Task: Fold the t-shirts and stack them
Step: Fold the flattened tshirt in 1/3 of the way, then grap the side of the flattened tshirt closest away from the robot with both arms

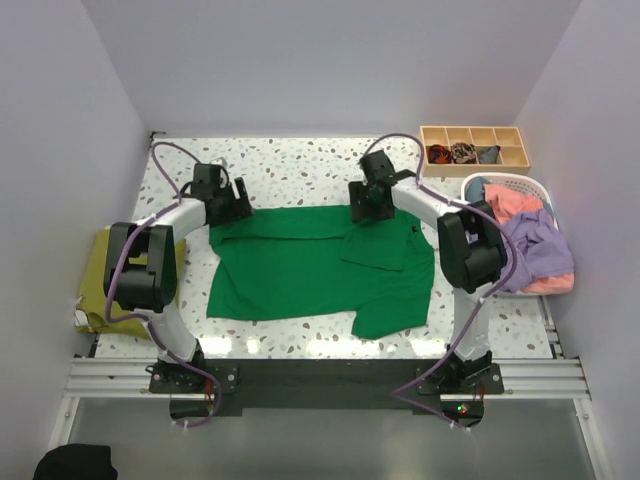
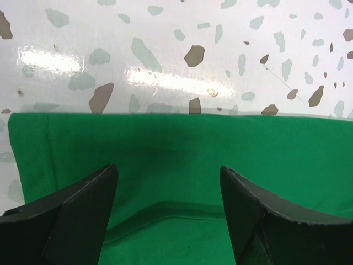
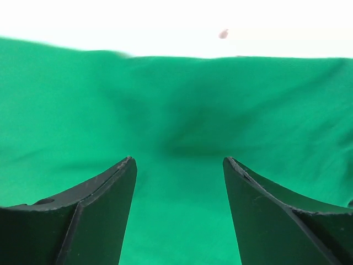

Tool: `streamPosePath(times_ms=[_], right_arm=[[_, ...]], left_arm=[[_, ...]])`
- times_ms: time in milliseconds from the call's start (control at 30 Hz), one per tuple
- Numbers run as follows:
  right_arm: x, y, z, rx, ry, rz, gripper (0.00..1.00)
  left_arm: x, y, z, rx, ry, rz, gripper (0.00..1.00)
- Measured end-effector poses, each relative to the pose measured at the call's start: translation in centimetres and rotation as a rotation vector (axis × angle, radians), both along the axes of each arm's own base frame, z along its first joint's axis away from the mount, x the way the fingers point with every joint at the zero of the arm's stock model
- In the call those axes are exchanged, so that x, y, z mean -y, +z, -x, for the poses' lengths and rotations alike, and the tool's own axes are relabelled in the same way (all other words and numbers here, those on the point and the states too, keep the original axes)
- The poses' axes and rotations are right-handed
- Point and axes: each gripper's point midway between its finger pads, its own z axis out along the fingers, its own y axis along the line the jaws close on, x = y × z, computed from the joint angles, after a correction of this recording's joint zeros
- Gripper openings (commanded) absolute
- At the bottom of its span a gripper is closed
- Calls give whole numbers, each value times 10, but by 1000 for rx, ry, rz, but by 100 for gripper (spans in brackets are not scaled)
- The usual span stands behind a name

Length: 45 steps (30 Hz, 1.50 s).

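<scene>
Green t-shirt [image 1: 300, 265] lay flat near the middle of the speckled table [image 1: 300, 165], front of both arms. Long axis ran left to right across the table, parallel to the near edge. Far edge straight and tidy. Right end doubled over: a flap of cloth lay folded back on the body at the upper right, and another lobe stuck out toward the near edge at the lower right. Left end squared off. Could not tell which end held the collar.

Left gripper [image 1: 228, 205] hung at the shirt's far-left corner, jaws spread apart, nothing between them. From its wrist, the green cloth lay under the fingers [image 2: 83, 215] and the shirt's far edge crossed just beyond them, bare table past that.

Right gripper [image 1: 365, 212] sat over the far edge, right of centre, near the folded flap. Jaws parted, released; only flat green cloth showed in the gap. Whether the fingertips touched the cloth, I could not tell.

Olive-yellow shirt [image 1: 95, 270] lay folded at the table's left edge, partly behind the left arm. White basket [image 1: 545, 190] at the right held lavender [image 1: 535, 245], coral-pink [image 1: 510, 203] and blue [image 1: 476, 190] shirts in a heap. Wooden divided tray [image 1: 475, 130] stood at the far right, small dark fabric balls in its left compartments.
</scene>
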Motion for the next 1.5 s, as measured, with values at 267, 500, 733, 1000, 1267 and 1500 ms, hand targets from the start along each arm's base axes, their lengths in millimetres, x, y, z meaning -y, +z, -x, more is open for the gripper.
streamPosePath(times_ms=[267, 500, 733, 1000, 1267, 1500], right_arm=[[60, -30, -25, -47, -153, 19, 69], [65, -32, -50, -35, -191, 16, 69], [55, -30, -92, 7, -202, -17, 69], [49, -26, -105, 36, -174, -53, 70], [77, 26, -38, 71, -217, -34, 74], [100, 66, 33, 153, -303, -84, 73]], left_arm=[[0, -15, -3, -18, 15, 6, 79], [1, -18, -48, 20, 26, -5, 79], [2, -15, -111, 78, 16, -26, 79], [1, -14, -123, 109, -2, -39, 79], [-6, 33, -64, 181, 21, -50, 82], [15, 108, -34, 370, 4, 25, 79]])
